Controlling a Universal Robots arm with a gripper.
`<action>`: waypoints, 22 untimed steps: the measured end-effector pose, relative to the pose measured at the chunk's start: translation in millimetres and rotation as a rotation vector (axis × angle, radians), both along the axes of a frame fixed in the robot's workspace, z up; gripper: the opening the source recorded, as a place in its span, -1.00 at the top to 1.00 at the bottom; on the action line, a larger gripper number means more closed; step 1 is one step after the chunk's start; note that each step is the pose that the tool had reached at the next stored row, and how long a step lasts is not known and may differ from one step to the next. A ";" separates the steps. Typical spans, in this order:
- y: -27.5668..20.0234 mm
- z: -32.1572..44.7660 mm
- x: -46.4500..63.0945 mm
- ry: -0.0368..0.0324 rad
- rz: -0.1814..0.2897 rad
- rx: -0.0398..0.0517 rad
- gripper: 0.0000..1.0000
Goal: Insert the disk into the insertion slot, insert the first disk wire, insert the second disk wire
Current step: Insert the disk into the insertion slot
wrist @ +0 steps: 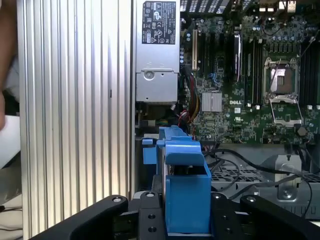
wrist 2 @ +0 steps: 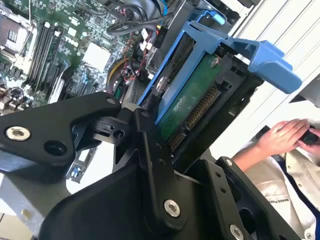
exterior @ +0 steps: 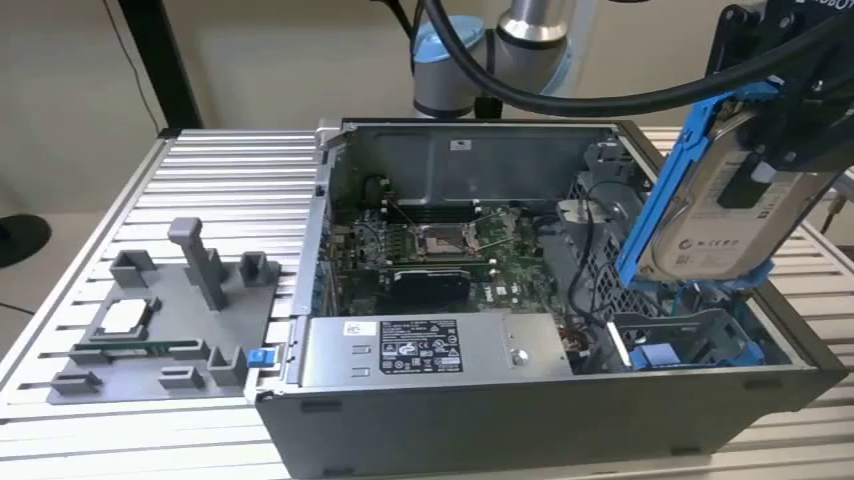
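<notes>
In the exterior view my gripper (exterior: 785, 135) is shut on the disk (exterior: 727, 215), a silver drive with a white label in a blue carrier frame. The disk hangs tilted, nearly upright, above the open computer case on the exterior view's right. Below it lies the insertion slot (exterior: 674, 345), a grey perforated bay with blue plastic parts. The second wrist view shows the disk's green underside (wrist 2: 195, 107) between my black fingers (wrist 2: 150, 145). The blue carrier (wrist: 185, 185) stands over the case in the first wrist view. Loose cables (exterior: 581, 290) lie beside the slot; I cannot tell which are the disk wires.
The case holds a motherboard (exterior: 441, 250) and a grey labelled power-supply box (exterior: 420, 350). A grey fixture tray (exterior: 160, 320) sits on the slatted metal table (exterior: 227, 190) at the exterior view's left. A person's hand (wrist 2: 285, 137) is beyond the table edge.
</notes>
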State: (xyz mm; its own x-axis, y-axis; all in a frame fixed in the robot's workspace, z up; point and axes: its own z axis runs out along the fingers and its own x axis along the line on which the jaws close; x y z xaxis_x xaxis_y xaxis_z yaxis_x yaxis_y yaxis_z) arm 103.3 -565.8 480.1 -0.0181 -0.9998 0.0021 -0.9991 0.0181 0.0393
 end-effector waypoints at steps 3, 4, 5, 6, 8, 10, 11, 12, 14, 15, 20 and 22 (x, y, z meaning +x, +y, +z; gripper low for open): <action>-1.5 -3.6 2.8 0.0000 0.000 0.0037 1.00; -2.1 -4.9 4.3 0.0000 0.000 0.0051 1.00; -3.0 -6.2 6.0 0.0000 0.000 0.0069 1.00; -4.2 -7.3 7.7 0.0000 0.000 0.0084 1.00; -6.6 -9.5 11.2 0.0000 0.000 0.0121 1.00; -9.1 -11.9 14.6 0.0000 0.000 0.0160 1.00; -10.3 -13.1 16.1 0.0000 0.000 0.0180 1.00; -11.6 -14.4 17.6 0.0000 0.000 0.0202 1.00; -14.3 -17.3 20.2 0.0000 0.000 0.0250 1.00; -15.7 -18.8 21.5 0.0001 0.000 0.0273 1.00; -22.4 -26.5 27.5 0.0000 0.000 0.0386 1.00; -24.9 -29.6 29.6 0.0000 0.000 0.0429 1.00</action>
State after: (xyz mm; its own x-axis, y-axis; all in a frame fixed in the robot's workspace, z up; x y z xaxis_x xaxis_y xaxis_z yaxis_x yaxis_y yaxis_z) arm 133.0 -590.7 450.5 -0.0181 -0.9990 -0.0408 -0.9991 0.0165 0.0401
